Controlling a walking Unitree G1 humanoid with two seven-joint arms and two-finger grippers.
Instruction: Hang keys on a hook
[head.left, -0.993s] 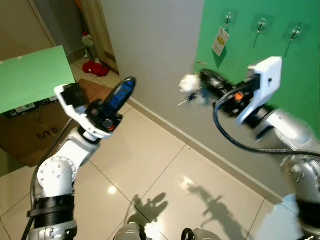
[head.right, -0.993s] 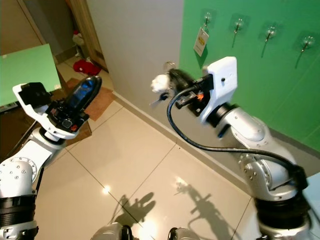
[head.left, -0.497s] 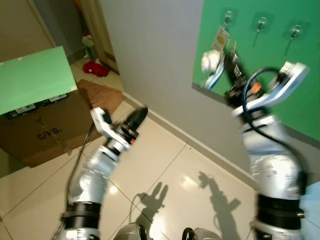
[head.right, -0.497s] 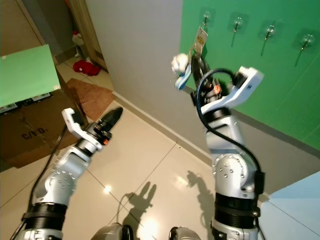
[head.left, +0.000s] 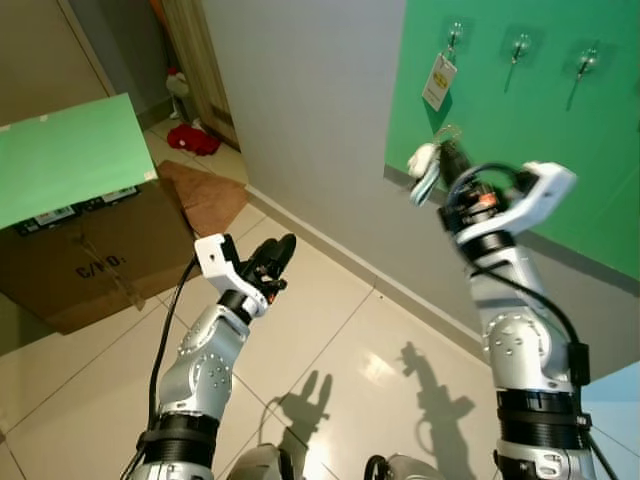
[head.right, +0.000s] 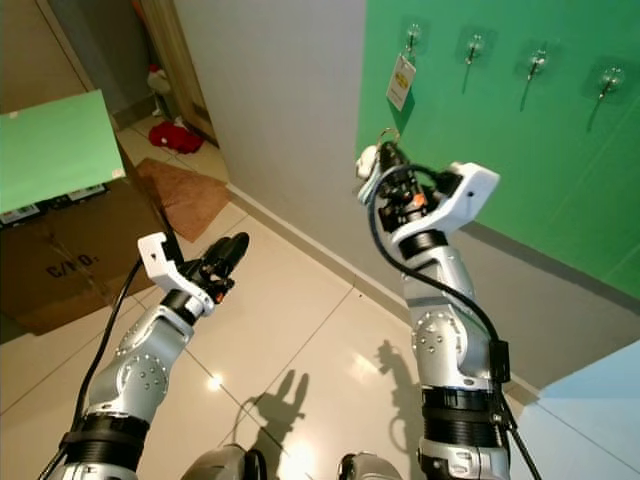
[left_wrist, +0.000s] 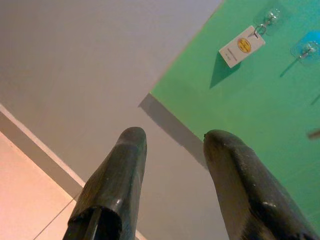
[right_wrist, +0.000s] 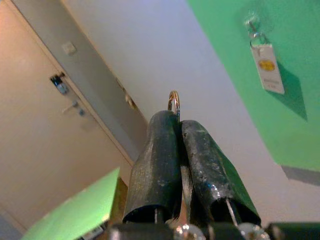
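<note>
The right gripper (right_wrist: 175, 127) pinches the keys, their metal ring (right_wrist: 173, 101) poking out past the fingertips, short of the wall hooks (head.right: 473, 45). Hanging remains undone. The left gripper (left_wrist: 172, 145) idles, fingers apart and empty.

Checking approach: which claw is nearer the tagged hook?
Right. The right claw, shut on the key ring, is raised just below the tagged hook by the green panel. The left claw is high over the floor, well off.
</note>
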